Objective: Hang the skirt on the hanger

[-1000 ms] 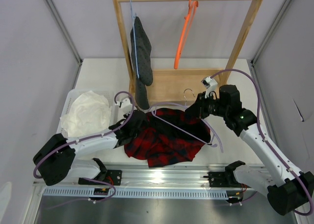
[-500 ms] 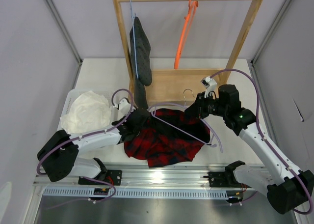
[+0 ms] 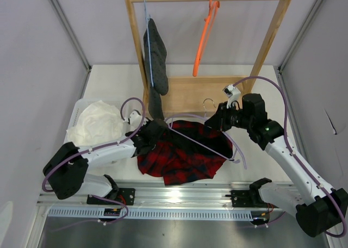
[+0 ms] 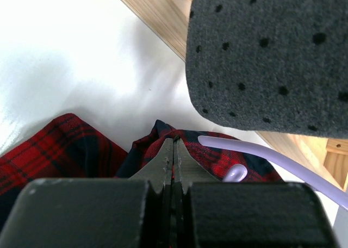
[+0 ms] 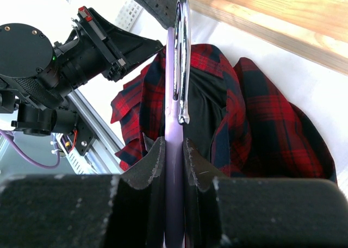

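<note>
Skirt: the red-and-black plaid skirt (image 3: 182, 155) is seen crumpled on the counter (image 3: 109, 85), near its front edge, between the two arms and just in front of the base of the wooden rack (image 3: 136, 52).
Hanger: the lilac hanger (image 3: 201, 142) is held low over the skirt, and one of its arms is seen slanting across the cloth from upper left to lower right. Its metal hook (image 3: 208, 102) is pointed toward the rack base. The skirt is not yet hung on it.
Right pincer: the right pincer (image 3: 216, 122) is closed narrowly on the neck of the hanger. In the right wrist view the lilac stem is seen clamped between the fingers (image 5: 155, 161), with the hook straight ahead.
Left pincer: the left pincer (image 3: 161, 128) is pressed fully together, its tips set against a raised fold at the skirt's far left edge. Whether any cloth is pinched between them cannot be told. A curved end of the hanger is seen just to its right in the left wrist view.
Rack: a dark grey dotted garment (image 3: 156, 57) is hung on a light blue hanger (image 3: 147, 19); an orange hanger (image 3: 205, 36) is hung bare beside it.
Left side: a white cloth (image 3: 98, 125) is heaped in a white basket (image 3: 76, 115).
</note>
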